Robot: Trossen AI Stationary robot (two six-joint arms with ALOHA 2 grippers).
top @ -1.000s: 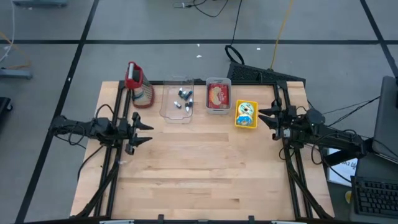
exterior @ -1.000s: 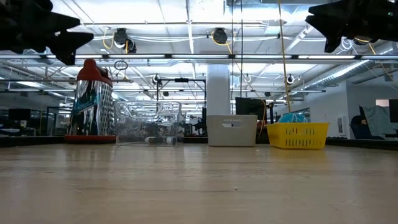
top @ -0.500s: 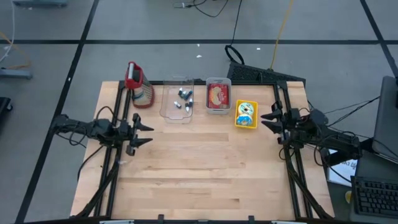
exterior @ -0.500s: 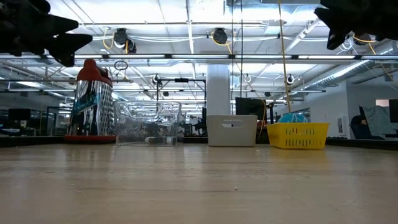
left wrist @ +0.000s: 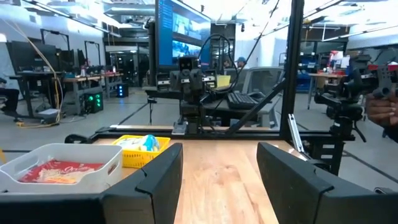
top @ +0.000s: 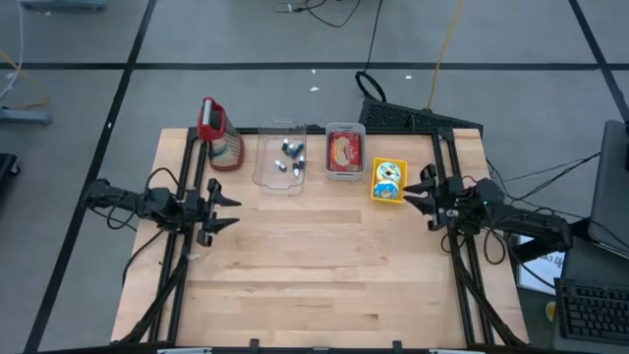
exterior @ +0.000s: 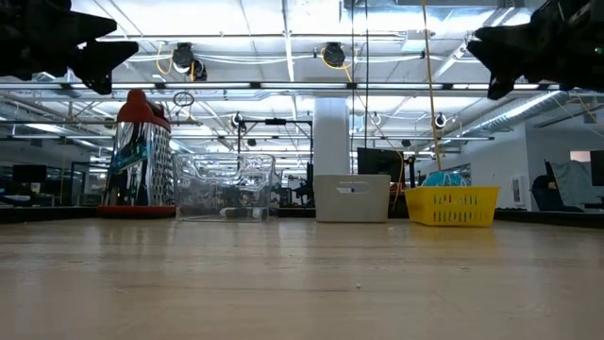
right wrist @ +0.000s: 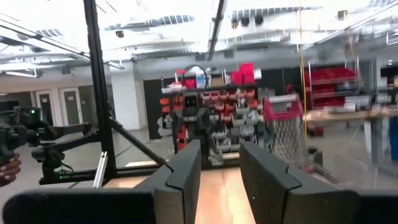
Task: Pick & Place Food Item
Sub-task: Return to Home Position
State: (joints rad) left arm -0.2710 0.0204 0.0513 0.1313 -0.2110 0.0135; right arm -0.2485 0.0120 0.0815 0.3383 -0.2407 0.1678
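Overhead, the left pincer (top: 229, 209) sits above the left side of the desk (top: 314, 285), pointing inward across the wood. Its two fingers are about half open. Its own wrist view shows only bare wood in the gap between the dark fingers (left wrist: 158, 183), so it holds and touches nothing. The right pincer (top: 423, 202) sits above the right side, facing the other way, its nearer fingertip just beside the yellow basket (top: 389, 182); whether it touches the basket cannot be told. In its wrist view the fingers (right wrist: 186, 177) stand parted by a narrower gap, again with nothing pinched. From desk height both pincers show at the top of the picture, well clear of the surface.

The food colouring bottles (top: 292, 157) lie in a small cluster inside the transparent bin (top: 265, 175), which stands in the row along the far edge of the desk. To the bin's left is a red-topped grater (top: 218, 133), upright. To its right is a pale tub (top: 344, 133) with red-packaged food in it, then the yellow basket. The bin is well apart from both pincers.
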